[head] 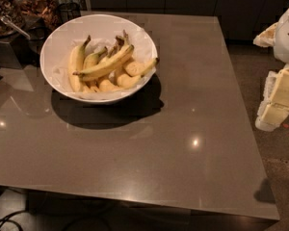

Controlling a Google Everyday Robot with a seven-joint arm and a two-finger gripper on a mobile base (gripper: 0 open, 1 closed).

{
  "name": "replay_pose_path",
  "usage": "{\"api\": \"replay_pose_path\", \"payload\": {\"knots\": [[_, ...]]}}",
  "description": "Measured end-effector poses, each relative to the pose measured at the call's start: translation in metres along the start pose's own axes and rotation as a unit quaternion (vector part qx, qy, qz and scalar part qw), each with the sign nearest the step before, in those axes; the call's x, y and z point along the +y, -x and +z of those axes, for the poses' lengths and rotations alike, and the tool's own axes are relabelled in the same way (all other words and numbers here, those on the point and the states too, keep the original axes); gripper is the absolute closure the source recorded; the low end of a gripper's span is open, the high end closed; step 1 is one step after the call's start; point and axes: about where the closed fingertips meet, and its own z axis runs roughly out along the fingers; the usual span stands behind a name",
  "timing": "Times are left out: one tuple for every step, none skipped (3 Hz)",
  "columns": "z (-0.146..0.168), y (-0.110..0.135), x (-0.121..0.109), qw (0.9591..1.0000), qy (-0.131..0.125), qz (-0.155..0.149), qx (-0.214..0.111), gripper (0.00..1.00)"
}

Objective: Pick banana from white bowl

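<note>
Broadly, a glossy brown counter [183, 129] is seen, with the white bowl [139, 35] set near its far left corner. The hand [281, 96] is held beyond the counter's right edge, well apart from the bowl; it is fully open. The banana [106, 64] is laid atop shorter bananas [135, 67] in the bowl, its long axis running diagonally from near left to far right.

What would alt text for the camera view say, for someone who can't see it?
A white bowl of yellow bananas, the longest banana lying on top, sits at the far left of a glossy brown table. The gripper is beyond the table's right edge, far from the bowl.
</note>
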Motion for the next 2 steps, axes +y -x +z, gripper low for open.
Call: {"api": "replay_pose_path", "payload": {"knots": [[-0.001, 0.001, 0.000, 1.0000, -0.002, -0.001, 0.000, 0.00], [0.001, 0.011, -0.005, 0.9996, 0.009, -0.024, 0.008, 0.00]]}}
